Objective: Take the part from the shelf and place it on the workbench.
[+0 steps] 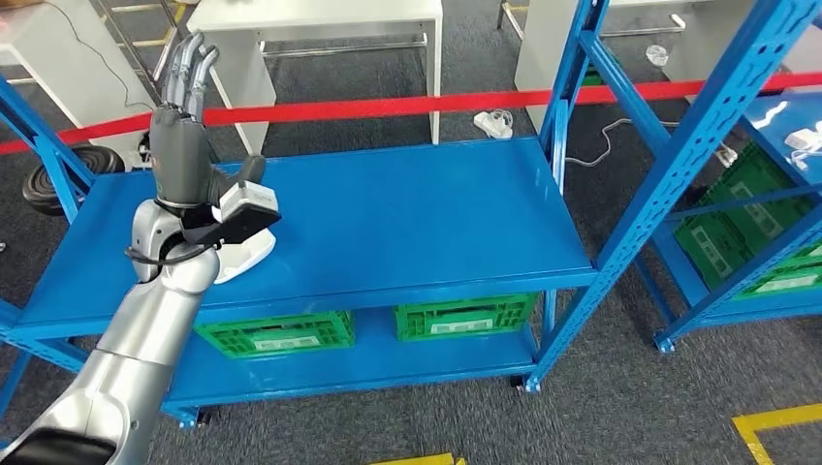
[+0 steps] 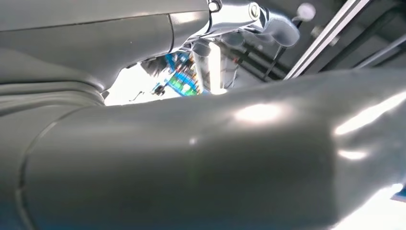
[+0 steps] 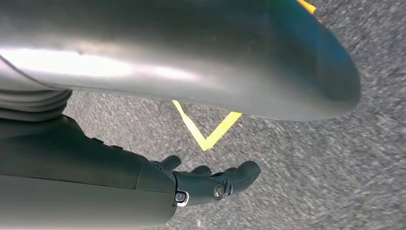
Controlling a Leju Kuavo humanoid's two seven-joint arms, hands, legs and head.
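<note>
A white part (image 1: 244, 258) lies on the top board of the blue shelf (image 1: 407, 213), near its left front; my left wrist hides much of it. My left hand (image 1: 184, 126) is raised above that board, just behind the part, with its fingers (image 1: 191, 68) stretched out and apart and nothing in it. In the left wrist view the camera looks up at the ceiling, away from the part. My right hand (image 3: 210, 184) hangs over the grey carpet with its fingers loosely apart, holding nothing.
Two green crates (image 1: 276, 334) (image 1: 463, 317) stand on the shelf's lower board. A second blue rack (image 1: 766, 194) with green crates stands to the right. Red barrier tape (image 1: 407, 105) runs behind the shelf, with white tables (image 1: 320, 19) beyond it. Yellow floor tape (image 1: 775, 421) marks the carpet.
</note>
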